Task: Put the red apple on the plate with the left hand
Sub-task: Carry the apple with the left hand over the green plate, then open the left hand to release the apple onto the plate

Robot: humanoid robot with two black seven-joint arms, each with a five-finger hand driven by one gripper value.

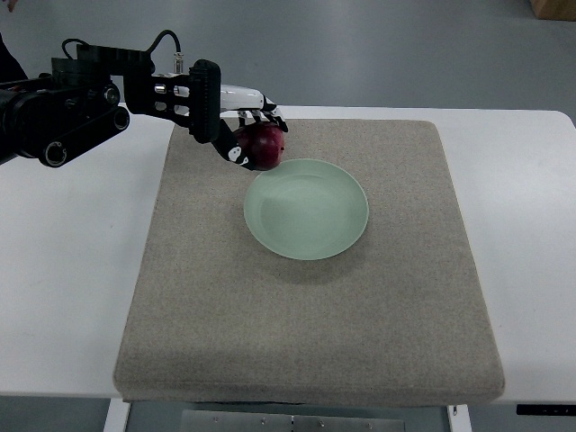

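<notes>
Apple first: from the top view, the red apple (pixel 266 146) sits wrapped in the fingers of my left hand (pixel 245 135), upper left of centre in the frame, right at the upper-left rim of the pale green plate (pixel 306 209). My fingers are clenched around the fruit, and my arm comes in from the left edge. The plate rests on a grey-beige mat (pixel 306 315) that covers most of the white table (pixel 63 270). My right hand does not show anywhere.

Risk, as I judge it: the apple is over the rim, not the plate's middle. Letting go here could drop it on the sloped edge, and it might roll off onto the mat or tip the plate. A knuckle could also nudge the plate sideways.
</notes>
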